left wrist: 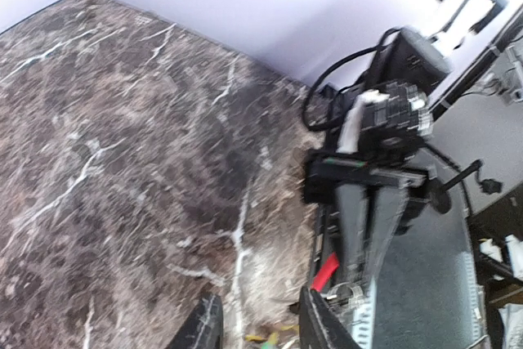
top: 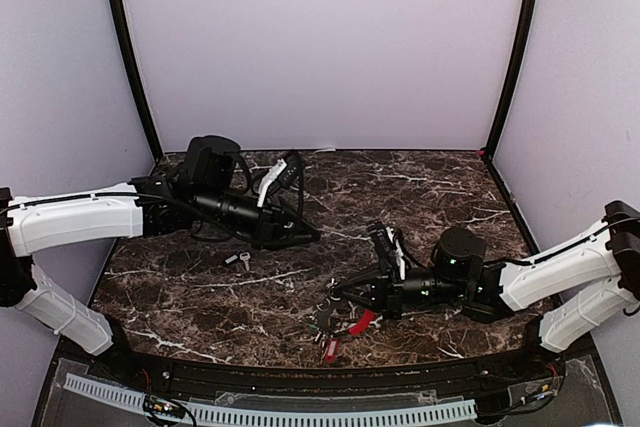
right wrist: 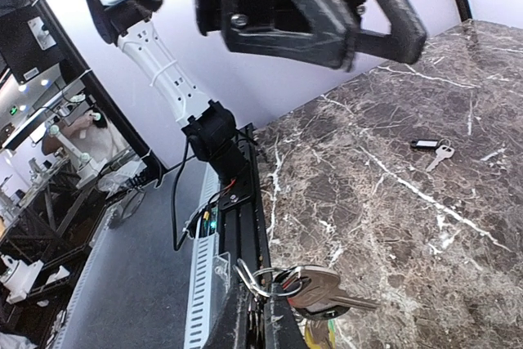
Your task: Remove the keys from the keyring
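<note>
Right now my right fingers (right wrist: 274,334) are pinched together on the keyring (right wrist: 260,280), raised over the near edge of the tabletop (right wrist: 392,226). The keys (right wrist: 323,290) hang on the ring in a bunch, their silver blades fanned out toward the marble. From above, red and green show among them.

My left fingers (left wrist: 206,328) stand apart with a clear gap and hold nothing. They sit farther back over the tabletop, well apart from the bunch.

One loose silver key (right wrist: 431,149) with a black tag lies flat by itself, near my left arm (top: 90,217).

The tabletop is dark brown marble with white veins. Pale lilac walls (top: 320,37) close it in, with black corner posts (top: 125,57). A white slotted strip (top: 300,412) runs along the near edge.
</note>
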Robot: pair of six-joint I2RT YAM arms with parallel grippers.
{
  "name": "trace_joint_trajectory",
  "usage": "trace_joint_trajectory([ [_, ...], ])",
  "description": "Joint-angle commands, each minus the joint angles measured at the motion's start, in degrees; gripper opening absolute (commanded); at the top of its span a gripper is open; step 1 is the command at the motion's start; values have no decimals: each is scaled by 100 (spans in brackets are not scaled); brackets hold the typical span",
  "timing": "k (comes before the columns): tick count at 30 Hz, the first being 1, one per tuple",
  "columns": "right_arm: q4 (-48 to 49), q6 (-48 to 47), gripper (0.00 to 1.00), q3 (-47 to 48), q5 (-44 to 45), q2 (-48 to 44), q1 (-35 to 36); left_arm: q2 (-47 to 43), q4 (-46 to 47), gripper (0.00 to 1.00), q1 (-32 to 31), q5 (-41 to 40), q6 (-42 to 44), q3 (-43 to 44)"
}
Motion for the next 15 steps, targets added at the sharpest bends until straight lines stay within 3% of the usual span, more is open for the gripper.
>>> trace_joint_trajectory([
  [1, 345, 89, 0, -13, 507, -136, -36, 35, 682, 33, -40, 1090, -839, -259],
  [15, 259, 18, 0, 18, 530, -184, -34, 396, -367, 44, -623, 965, -28, 70],
])
